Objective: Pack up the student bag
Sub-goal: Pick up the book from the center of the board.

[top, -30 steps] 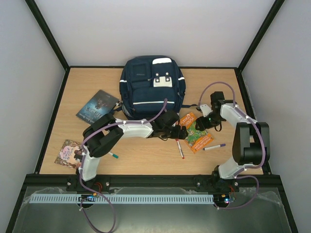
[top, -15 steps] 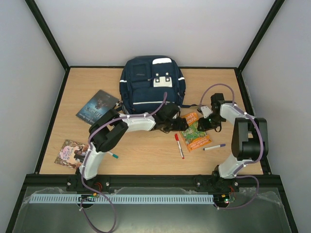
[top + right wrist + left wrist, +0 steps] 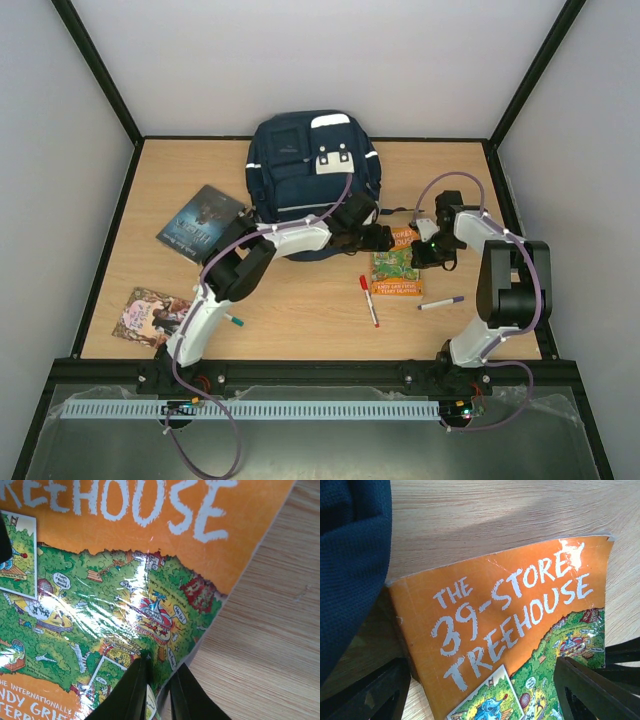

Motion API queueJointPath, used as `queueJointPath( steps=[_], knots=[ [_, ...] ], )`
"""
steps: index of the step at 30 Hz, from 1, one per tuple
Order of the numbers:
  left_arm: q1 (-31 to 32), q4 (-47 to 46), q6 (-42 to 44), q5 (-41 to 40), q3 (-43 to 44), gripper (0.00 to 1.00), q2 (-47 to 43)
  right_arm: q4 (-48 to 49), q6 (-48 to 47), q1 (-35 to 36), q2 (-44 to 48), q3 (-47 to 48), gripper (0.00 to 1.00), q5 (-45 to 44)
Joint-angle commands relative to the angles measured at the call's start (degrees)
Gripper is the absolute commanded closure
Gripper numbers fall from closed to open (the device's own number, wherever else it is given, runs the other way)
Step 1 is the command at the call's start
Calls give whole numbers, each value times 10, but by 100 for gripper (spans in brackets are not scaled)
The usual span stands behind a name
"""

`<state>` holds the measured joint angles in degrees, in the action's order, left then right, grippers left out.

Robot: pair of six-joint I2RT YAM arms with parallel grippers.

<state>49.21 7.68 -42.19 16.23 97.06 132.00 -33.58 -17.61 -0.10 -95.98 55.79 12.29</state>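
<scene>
Top view: the student bag [image 3: 312, 170] sits at the desk's [image 3: 300, 300] far edge, centre; the orange book [image 3: 396, 272] has swung square just beside it, so a lift looks near; whether the bag is unzipped, I cannot tell. Left wrist: left gripper [image 3: 480, 695] jaws apart, straddling the cover; bag cut off. Right wrist: right gripper [image 3: 157, 680] has just pinched onto the book's edge.

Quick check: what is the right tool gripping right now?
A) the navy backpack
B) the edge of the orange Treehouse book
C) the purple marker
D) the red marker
B: the right wrist view shows the right tool pinched shut on the edge of the orange Treehouse book.
</scene>
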Motion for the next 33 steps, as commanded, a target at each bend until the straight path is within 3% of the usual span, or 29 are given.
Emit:
queueJointPath(
  steps=[1, 11, 16, 18, 22, 26, 33],
  knots=[
    [-7, 14, -9, 17, -22, 18, -4, 20, 2, 15, -80, -47, 91, -33],
    [-18, 3, -35, 26, -160, 17, -105, 28, 14, 12, -94, -54, 92, -45],
    [-18, -17, -43, 30, -211, 17, -124, 36, 21, 6, -100, -56, 79, -61],
    [-19, -21, -45, 34, -214, 17, -119, 38, 27, 2, -99, -55, 78, -66],
    [-19, -45, -54, 48, -209, 18, -105, 32, 25, -8, -103, -55, 89, -52],
    [-19, -62, -66, 69, -191, 18, -79, 30, 25, -18, -114, -58, 91, -55],
    [-16, -69, -78, 87, -149, 18, -35, 24, 32, -30, -112, -55, 76, -51]
  ],
)
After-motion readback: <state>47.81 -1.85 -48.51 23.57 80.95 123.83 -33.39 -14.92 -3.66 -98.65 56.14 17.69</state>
